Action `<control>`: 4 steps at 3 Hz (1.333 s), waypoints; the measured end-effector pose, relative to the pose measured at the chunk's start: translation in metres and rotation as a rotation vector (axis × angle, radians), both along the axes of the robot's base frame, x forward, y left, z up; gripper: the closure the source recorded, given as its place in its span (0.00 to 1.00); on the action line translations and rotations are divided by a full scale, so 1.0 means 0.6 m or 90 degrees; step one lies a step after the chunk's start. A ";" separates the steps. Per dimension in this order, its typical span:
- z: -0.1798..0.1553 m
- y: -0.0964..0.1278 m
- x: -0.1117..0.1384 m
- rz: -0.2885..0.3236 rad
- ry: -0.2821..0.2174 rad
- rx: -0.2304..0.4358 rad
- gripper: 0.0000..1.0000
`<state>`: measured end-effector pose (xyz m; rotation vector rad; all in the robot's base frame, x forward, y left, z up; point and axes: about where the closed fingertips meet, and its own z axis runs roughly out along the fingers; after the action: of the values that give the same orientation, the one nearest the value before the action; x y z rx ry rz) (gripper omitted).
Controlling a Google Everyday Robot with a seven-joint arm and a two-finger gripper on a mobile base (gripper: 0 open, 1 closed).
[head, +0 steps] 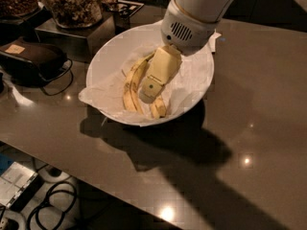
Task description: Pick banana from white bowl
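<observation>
The white bowl (113,51), wide and lined with crinkled white paper, sits on the dark table. Two bananas lie in it side by side. The curved one (131,86) is on the left. The straighter banana (159,109) lies to its right, and only its near end shows. My gripper (149,91), cream-coloured and hanging from the white wrist (187,28), reaches down over the bowl. It sits over that right banana and hides most of it. It is still above the bananas, and contact is not visible.
A black device with a cable (29,61) lies left of the bowl. Jars of snacks (74,4) stand on a dark box at the back left. Cables and floor show below the table's front edge (72,176). The tabletop extends to the right.
</observation>
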<state>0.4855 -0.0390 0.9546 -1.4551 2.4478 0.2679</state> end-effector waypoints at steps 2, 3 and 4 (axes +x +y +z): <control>-0.013 0.019 0.017 0.005 0.042 0.010 0.00; -0.025 0.028 0.026 0.010 0.063 0.008 0.12; -0.032 0.028 0.035 0.003 0.072 0.010 0.21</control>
<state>0.5063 -0.0219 0.9354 -1.4783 2.5247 0.3799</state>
